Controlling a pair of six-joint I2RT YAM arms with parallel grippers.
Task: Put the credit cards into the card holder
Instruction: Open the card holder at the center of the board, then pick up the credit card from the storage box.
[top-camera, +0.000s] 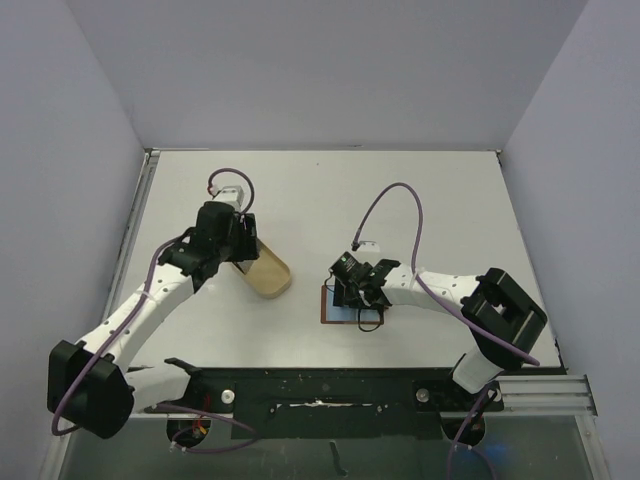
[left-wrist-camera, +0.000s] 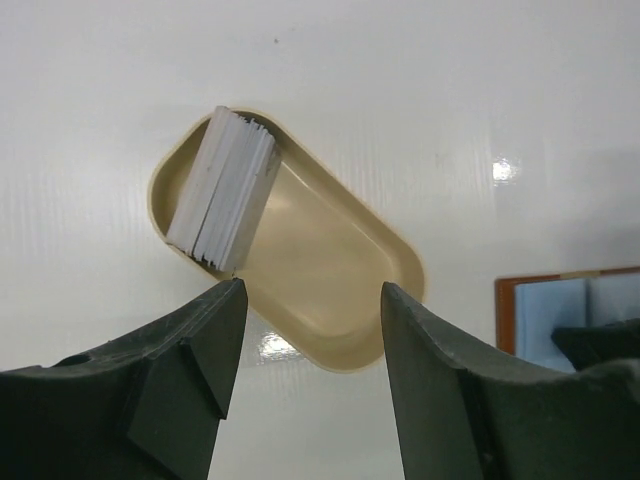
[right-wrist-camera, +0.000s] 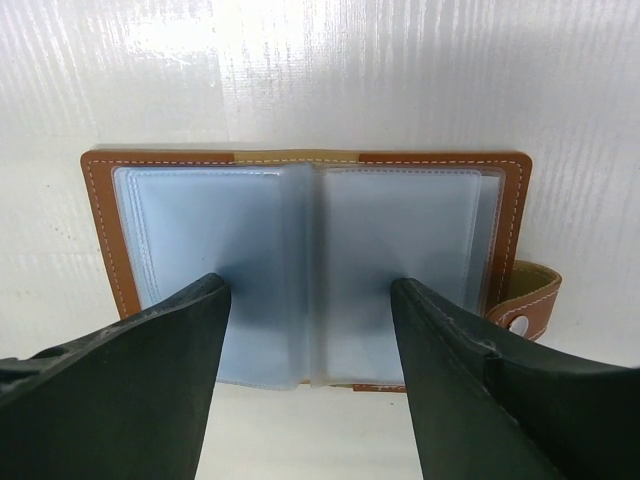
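The card holder (right-wrist-camera: 310, 190) is a brown leather wallet lying open on the table, its pale blue plastic sleeves facing up and its snap tab (right-wrist-camera: 525, 305) at the right. It also shows in the top view (top-camera: 328, 312) and at the right edge of the left wrist view (left-wrist-camera: 550, 310). My right gripper (right-wrist-camera: 308, 288) is open, its fingertips down on or just above the sleeves, one each side of the fold. A stack of pale cards (left-wrist-camera: 222, 190) stands on edge in one end of a tan tray (left-wrist-camera: 330, 280). My left gripper (left-wrist-camera: 310, 290) is open and empty above the tray's near rim.
The tan oblong tray (top-camera: 272, 274) lies left of centre, about a hand's width left of the wallet. Grey walls close in the white table on the left, back and right. Purple cables loop over both wrists.
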